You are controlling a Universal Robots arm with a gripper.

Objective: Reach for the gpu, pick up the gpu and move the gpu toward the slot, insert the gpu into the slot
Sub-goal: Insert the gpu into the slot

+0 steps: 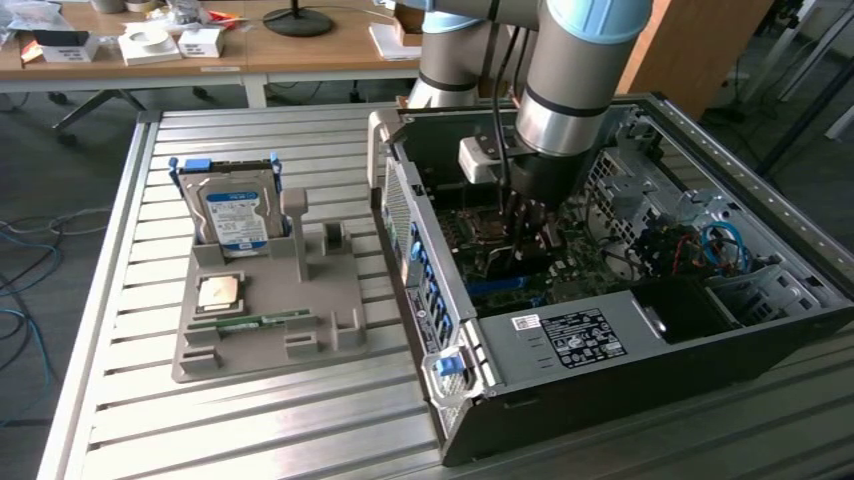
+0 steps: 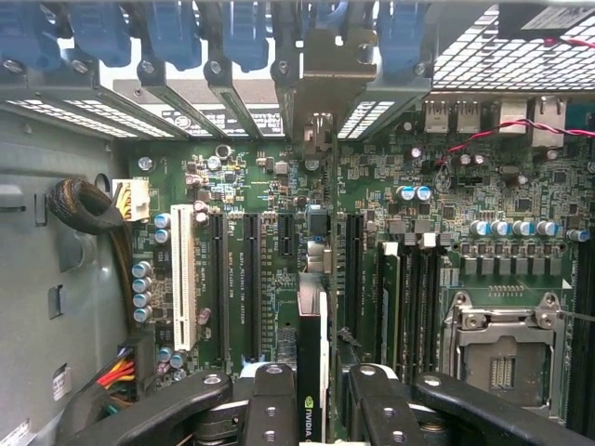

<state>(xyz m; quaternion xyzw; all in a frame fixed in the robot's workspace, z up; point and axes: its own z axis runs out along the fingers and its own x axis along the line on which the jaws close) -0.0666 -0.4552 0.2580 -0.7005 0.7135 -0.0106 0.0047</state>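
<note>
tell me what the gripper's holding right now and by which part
The gripper holds the gpu edge-on between its fingers, clamped on the card's upper edge, over the motherboard.

Green motherboard (image 2: pixel 279 186) with black slot (image 2: pixel 253 288), one white connector strip (image 2: pixel 183 279) and silver CPU socket (image 2: pixel 502 358). Dark gpu (image 2: pixel 311 372), edge-on, with pale silver bracket (image 2: pixel 316 84), between black fingers (image 2: pixel 270 409). Blue clips (image 2: pixel 177 28) line the case edge. Silver hard drive (image 1: pixel 238 215) carries a blue label; grey holder tray (image 1: pixel 274 320); ribbed silver tabletop (image 1: pixel 240 420).
</note>
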